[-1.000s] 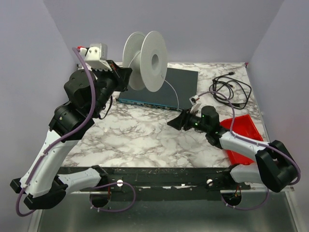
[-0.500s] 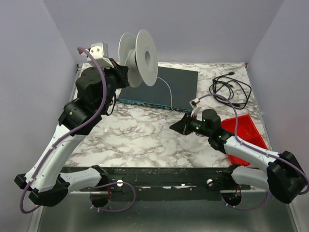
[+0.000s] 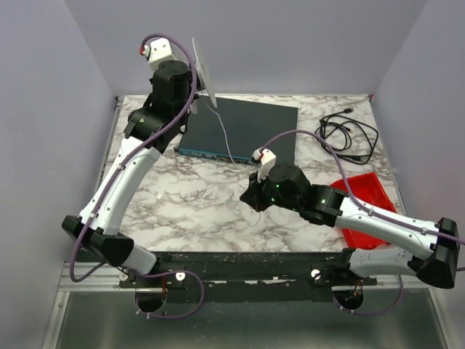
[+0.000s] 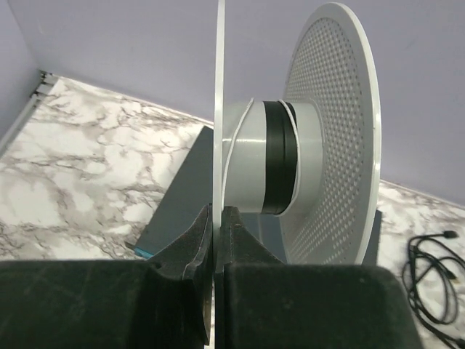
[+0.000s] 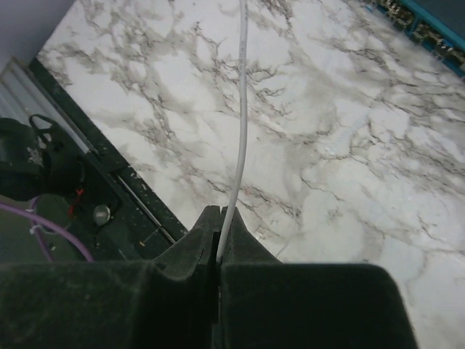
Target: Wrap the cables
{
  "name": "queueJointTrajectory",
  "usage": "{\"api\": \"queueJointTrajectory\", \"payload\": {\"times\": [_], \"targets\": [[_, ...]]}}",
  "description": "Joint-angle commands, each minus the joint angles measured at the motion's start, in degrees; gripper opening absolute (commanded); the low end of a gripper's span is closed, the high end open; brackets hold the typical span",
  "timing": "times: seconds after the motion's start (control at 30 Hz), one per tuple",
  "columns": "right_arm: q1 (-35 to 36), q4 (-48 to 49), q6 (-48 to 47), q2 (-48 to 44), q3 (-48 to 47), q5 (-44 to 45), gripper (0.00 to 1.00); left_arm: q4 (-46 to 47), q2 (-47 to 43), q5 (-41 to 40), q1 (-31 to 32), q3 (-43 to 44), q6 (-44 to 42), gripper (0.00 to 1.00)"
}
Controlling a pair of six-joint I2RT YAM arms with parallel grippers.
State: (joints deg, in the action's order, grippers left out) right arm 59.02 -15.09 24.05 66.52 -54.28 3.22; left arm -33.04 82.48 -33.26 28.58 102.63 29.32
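Note:
A white spool is held up edge-on over the table's back left. My left gripper is shut on its near flange. The left wrist view shows the grey hub with a black band and a turn of the thin white cable, and the left gripper with its jaws pinched on the flange edge. The cable runs down from the spool across the dark box to my right gripper. That gripper is shut on the cable well above the marble.
A flat dark blue-grey box lies at the back centre. Coiled black cords lie at the back right. A red tray sits by the right edge. The black front rail runs between the arm bases.
The left arm has lowered the spool and turned it edge-on. The right gripper has shut on the white cable and moved left, toward the table's front.

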Motion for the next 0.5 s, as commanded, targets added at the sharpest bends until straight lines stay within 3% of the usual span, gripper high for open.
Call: {"api": "queueJointTrajectory", "payload": {"times": [0.0,0.2,0.47], "targets": [[2.97,-14.87,-5.29,-0.11,-10.63,15.18,0.01,3.72,3.95,-5.39,-0.70,3.58,-5.15,0.00],[3.03,-19.55,-11.92,-0.74,-26.72,22.02,0.01,3.79,8.99,-3.37,-0.87,4.37,-13.36,0.00],[3.02,-14.42,-23.38,6.20,-38.34,30.61,0.01,5.12,6.13,6.57,2.50,-0.26,-21.80,0.00]]}}
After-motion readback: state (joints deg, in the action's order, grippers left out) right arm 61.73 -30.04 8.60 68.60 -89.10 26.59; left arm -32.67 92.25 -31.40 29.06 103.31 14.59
